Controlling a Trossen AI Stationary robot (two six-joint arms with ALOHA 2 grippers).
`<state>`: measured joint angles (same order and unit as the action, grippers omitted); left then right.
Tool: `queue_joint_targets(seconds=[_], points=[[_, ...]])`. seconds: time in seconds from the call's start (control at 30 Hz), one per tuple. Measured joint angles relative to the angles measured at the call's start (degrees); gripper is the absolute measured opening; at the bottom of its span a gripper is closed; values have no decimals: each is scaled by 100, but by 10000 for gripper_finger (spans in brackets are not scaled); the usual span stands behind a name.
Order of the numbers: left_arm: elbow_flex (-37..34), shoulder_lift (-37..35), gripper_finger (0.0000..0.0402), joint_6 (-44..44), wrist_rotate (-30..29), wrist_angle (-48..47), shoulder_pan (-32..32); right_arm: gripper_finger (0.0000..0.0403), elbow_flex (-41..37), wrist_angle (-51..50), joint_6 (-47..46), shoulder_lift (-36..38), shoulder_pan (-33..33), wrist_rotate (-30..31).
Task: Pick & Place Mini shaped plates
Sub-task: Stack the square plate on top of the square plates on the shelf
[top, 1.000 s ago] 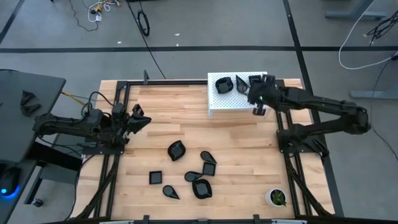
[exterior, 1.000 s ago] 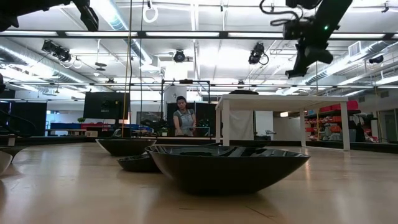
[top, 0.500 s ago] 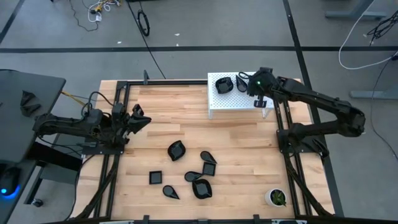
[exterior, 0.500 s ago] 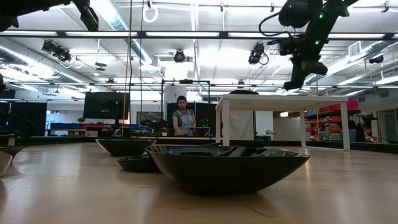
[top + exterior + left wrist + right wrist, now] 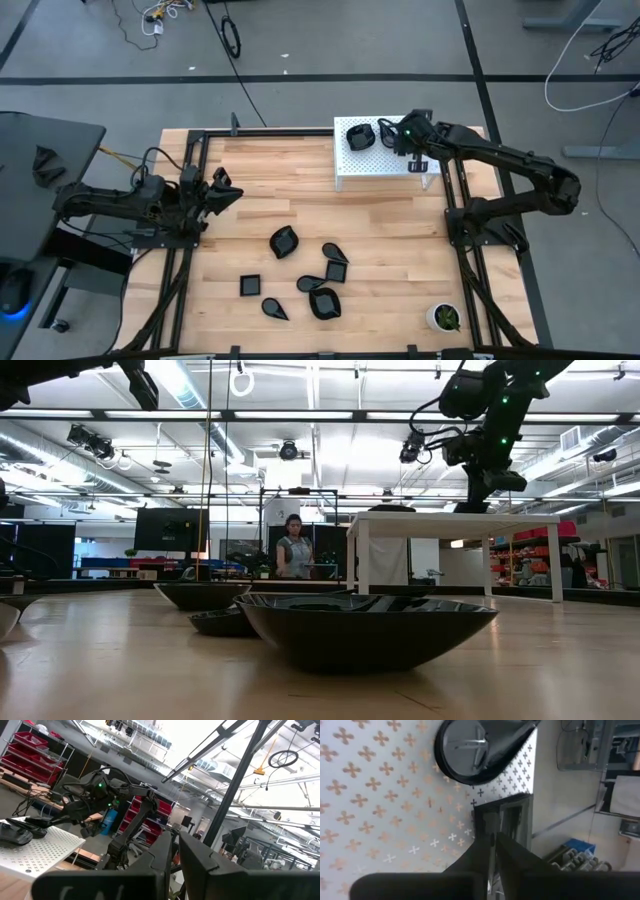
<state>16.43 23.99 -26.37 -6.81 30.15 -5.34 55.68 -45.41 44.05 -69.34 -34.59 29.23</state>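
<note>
Right pincer (image 5: 404, 133) hangs over the white perforated raised stand (image 5: 380, 160) at the tabletop's far edge, w/ its 2 dark fingers (image 5: 512, 855) nearly pressed together and pinching nothing; right wrist view shows a glossy black teardrop mini plate (image 5: 475, 750) lying free on the stand just ahead of the tips, not touching them. High view shows a rounded black mini plate (image 5: 359, 137) also on the stand beside it, exact count up there hard to tell since the arm covers part. Approx 7 more black mini plates, square, teardrop and rounded (image 5: 284, 241), lie scattered mid wooden tabletop (image 5: 280, 180), well apart from the stand. Left pincer (image 5: 222, 192) waits at the tabletop's left side, fingers close together, empty. Small white cup w/ green contents (image 5: 443, 317) sits at the near right corner. Risks, as I judge them: the teardrop plate sits near the stand's edge, so a low pull-away could clip its tip and knock it off; next pick in the cluster is tight, plates touch or overlap, so a grab may drag a neighbour or slip on the glossy rim.
</note>
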Motion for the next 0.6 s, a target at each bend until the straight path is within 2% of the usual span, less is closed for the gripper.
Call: queue_joint_targets(seconds=[0.2,0.4,0.6], points=[[1,0,42,-2,-1,-2,-1,76,0,2,-61,0,6,166],[2,0,42,-1,0,-2,0,128,0,10,-598,0,85,175],[1,0,42,-1,-1,-2,-1,144,0,228,-866,0,92,303]])
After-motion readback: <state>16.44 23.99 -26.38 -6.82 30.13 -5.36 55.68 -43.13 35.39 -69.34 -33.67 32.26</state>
